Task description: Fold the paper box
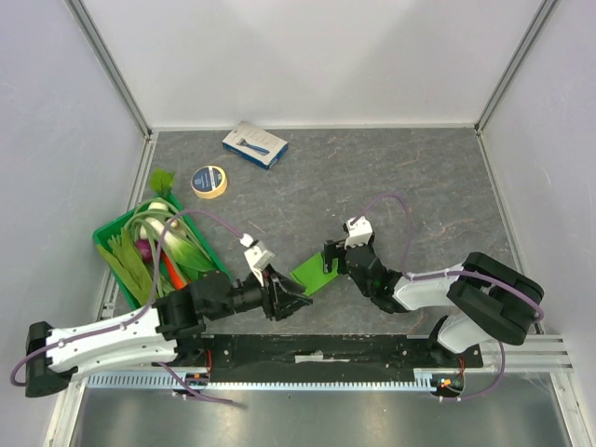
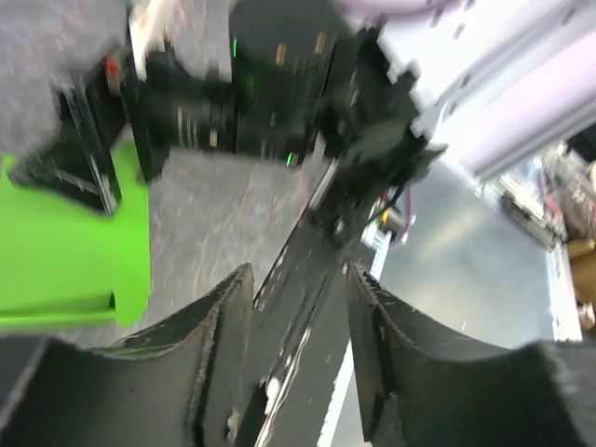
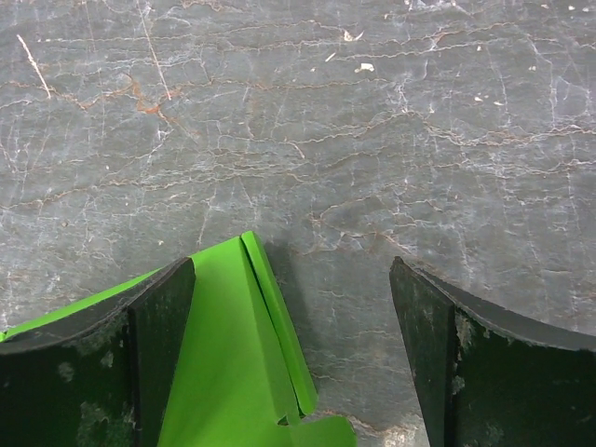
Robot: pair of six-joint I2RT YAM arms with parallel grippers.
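The paper box (image 1: 315, 274), a flat lime-green card with a folded flap, lies on the grey table between the two arms. My left gripper (image 1: 300, 298) is raised well above the table. In the blurred left wrist view the left gripper (image 2: 298, 284) stands open with only the black rail showing between the fingers, and the paper box (image 2: 65, 251) is off to the left. My right gripper (image 1: 332, 260) sits at the card's far-right edge. In the right wrist view the right gripper (image 3: 292, 279) is wide open, and the paper box (image 3: 228, 363) reaches in past the left finger (image 3: 154, 326).
A dark green crate (image 1: 110, 244) of vegetables stands at the left. A roll of tape (image 1: 209, 181) and a blue-and-white carton (image 1: 254, 144) lie at the back. The black rail (image 1: 317, 349) runs along the near edge. Walls close in the table's sides.
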